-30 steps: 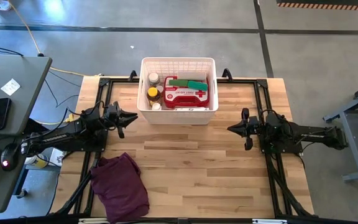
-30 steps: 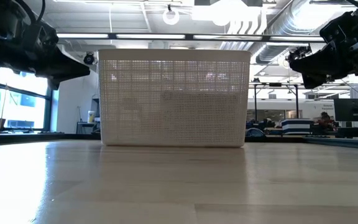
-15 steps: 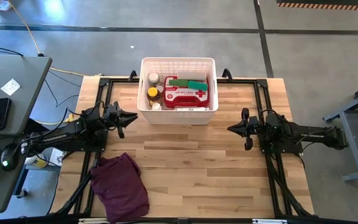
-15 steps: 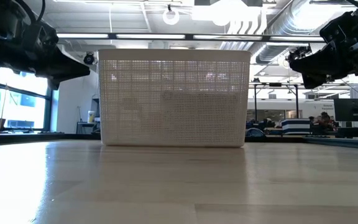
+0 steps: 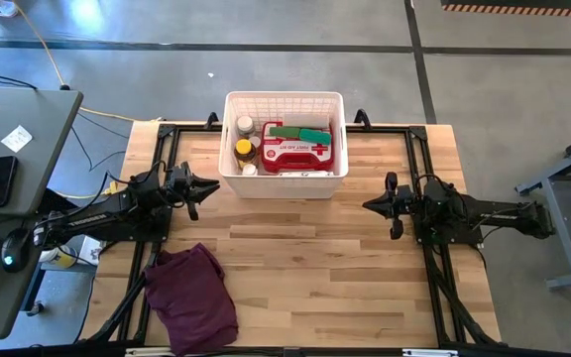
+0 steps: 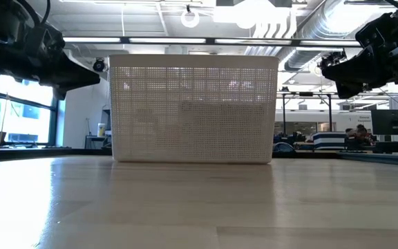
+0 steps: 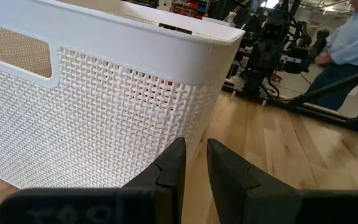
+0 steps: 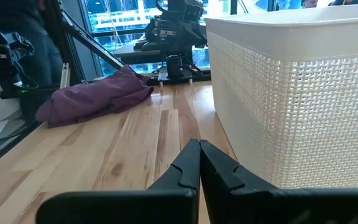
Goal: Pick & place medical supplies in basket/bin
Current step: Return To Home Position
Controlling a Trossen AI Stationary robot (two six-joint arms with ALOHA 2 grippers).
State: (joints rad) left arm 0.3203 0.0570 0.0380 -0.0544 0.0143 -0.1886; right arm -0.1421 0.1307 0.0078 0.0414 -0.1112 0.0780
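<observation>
The white basket (image 5: 284, 96) stands at the table's far middle; its perforated wall (image 6: 193, 111) stands in the upper middle of the low view. Inside it lie a red first-aid case (image 5: 297, 151), a green roll (image 5: 300, 132), a white-capped bottle (image 5: 245, 126) and an amber bottle (image 5: 244, 151). My left gripper (image 5: 216, 184) hovers level just left of the basket's near left corner (image 7: 185, 81), its fingers (image 7: 196, 142) a narrow gap apart with nothing between them. My right gripper (image 5: 365, 206) hovers level to the right of the basket, shut (image 8: 199, 143) and holding nothing.
A dark purple cloth (image 5: 191, 296) lies bunched at the table's near left corner, also seen in the right wrist view (image 8: 95, 96). A desk (image 5: 28, 198) with a phone and a mouse stands left of the table. A person (image 7: 353, 31) stands beyond the table's right side.
</observation>
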